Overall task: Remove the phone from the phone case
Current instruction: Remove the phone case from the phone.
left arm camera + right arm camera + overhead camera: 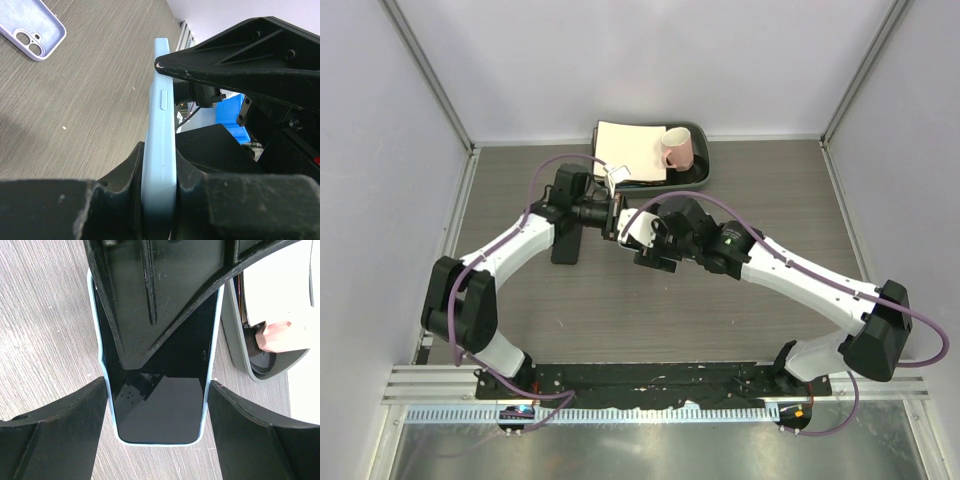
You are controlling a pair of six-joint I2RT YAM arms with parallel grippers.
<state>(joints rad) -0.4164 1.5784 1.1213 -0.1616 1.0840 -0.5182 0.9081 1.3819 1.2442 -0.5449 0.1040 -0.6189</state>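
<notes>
A grey wood-grain table (770, 200) fills the booth, enclosed by plain pale walls (620, 60) with aluminium posts (430, 75) at the far corners. A slotted metal rail (650, 375) runs along its near edge. The light is soft and even.

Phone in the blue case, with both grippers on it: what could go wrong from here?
1. The left gripper pinches the blue case front to back, which may trap the phone inside while the right gripper, at the case's side edges, works on it.
2. The phone seems held off the table; if it pops free or the pinch slips, it could drop.
</notes>
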